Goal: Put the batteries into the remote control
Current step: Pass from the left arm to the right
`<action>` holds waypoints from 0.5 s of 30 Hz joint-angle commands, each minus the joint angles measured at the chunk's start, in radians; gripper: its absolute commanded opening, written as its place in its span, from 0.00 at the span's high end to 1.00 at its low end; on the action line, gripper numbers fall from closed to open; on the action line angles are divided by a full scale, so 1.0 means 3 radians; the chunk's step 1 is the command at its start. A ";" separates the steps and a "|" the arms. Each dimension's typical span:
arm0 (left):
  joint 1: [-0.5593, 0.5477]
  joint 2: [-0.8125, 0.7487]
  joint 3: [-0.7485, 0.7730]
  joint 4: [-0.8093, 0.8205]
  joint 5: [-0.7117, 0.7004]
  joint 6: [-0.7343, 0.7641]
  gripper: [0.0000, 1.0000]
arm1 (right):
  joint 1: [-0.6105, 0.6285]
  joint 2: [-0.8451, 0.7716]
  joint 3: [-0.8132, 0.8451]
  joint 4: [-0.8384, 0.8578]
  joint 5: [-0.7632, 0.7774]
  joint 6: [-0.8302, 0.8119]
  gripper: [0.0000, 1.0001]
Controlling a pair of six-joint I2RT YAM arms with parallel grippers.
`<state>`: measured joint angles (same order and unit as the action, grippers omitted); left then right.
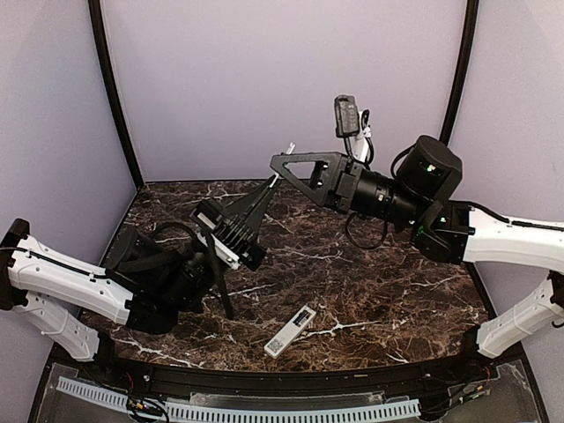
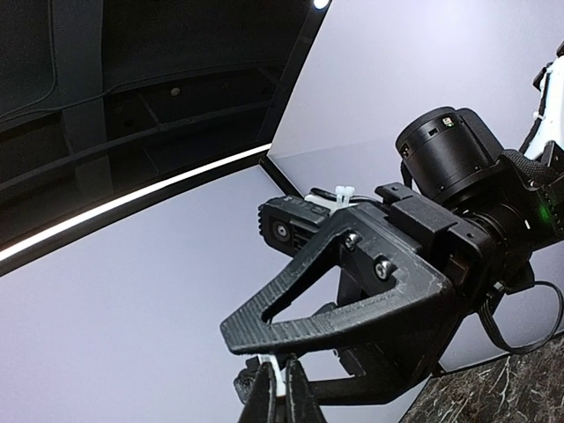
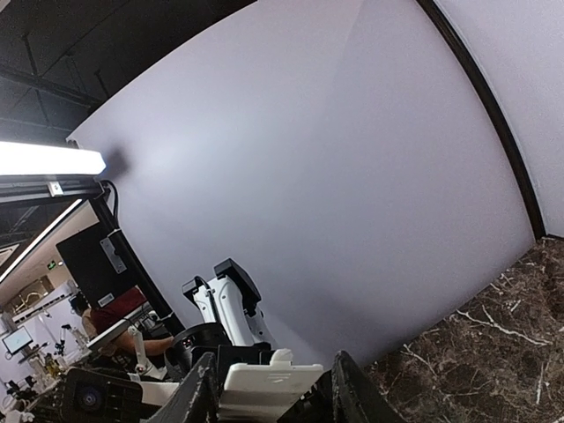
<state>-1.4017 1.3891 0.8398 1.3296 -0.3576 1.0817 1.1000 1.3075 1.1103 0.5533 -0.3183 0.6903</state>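
The white remote control (image 1: 291,331) lies flat near the table's front edge, label patch up, and neither gripper touches it. High above the table's middle, my left gripper (image 1: 271,181) (image 2: 280,381) points up and is shut on a thin white plastic cover (image 2: 278,374). My right gripper (image 1: 284,164) (image 3: 275,374) meets it from the right. Its fingers (image 3: 352,392) flank that same cover (image 3: 269,388), and a slim gap shows on one side. The cover's tabbed end pokes up between them. Batteries are in view in the remote's open compartment.
The dark marble table (image 1: 397,282) is walled in by lilac panels at the back and both sides. A black rail and a white cable strip (image 1: 264,410) run along the near edge. Both arms' grippers hang over the table's middle.
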 commanded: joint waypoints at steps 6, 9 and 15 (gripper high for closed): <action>-0.0016 -0.0070 -0.0046 0.0952 -0.0022 0.0008 1.00 | -0.0045 -0.0032 0.0005 0.0102 -0.0091 -0.0030 0.72; -0.0016 -0.0073 -0.0044 0.0956 -0.0025 0.0006 1.00 | -0.0045 -0.0007 0.0022 0.0128 -0.0115 -0.0022 0.78; -0.0016 -0.0080 -0.0047 0.0955 -0.0026 0.0026 1.00 | -0.0050 0.0013 0.0033 0.0116 -0.0149 -0.0025 0.92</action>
<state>-1.4017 1.3891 0.8341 1.3304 -0.3565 1.0935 1.0927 1.3003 1.1107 0.5793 -0.3542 0.7170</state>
